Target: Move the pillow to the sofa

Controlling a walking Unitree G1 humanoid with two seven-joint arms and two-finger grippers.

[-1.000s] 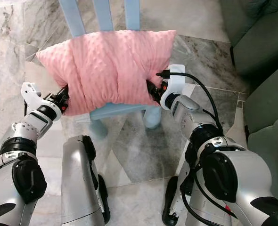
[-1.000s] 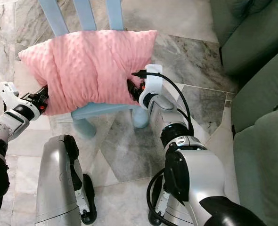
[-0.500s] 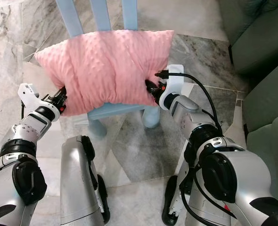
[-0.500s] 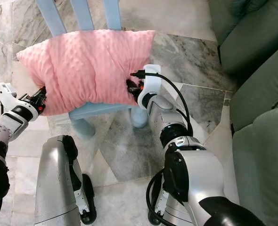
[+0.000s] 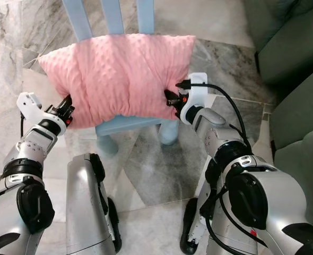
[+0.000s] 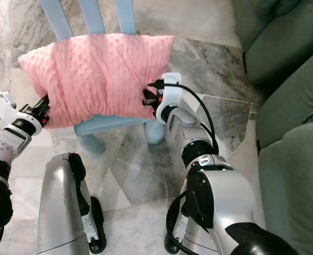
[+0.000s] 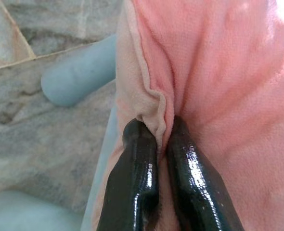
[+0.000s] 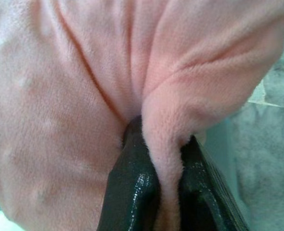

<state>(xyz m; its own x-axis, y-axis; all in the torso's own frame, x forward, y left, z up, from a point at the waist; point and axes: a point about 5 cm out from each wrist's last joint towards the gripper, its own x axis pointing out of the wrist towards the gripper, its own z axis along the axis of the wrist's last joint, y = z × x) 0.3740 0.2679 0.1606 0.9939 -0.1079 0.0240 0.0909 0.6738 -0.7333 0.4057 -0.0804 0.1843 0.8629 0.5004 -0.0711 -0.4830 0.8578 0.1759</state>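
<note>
While pinched at both ends, pillow (image 5: 119, 74) on chair (image 5: 125, 125).

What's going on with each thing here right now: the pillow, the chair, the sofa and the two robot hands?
pink pillow: resting on the chair seat, pinched at both near corners.
blue chair: upright, seat covered by the pillow.
green sofa: to the robot's right, with no pillow on it yet.
left gripper: shut on a fold of the pillow's edge.
right gripper: shut on a fold of the pillow.
</note>
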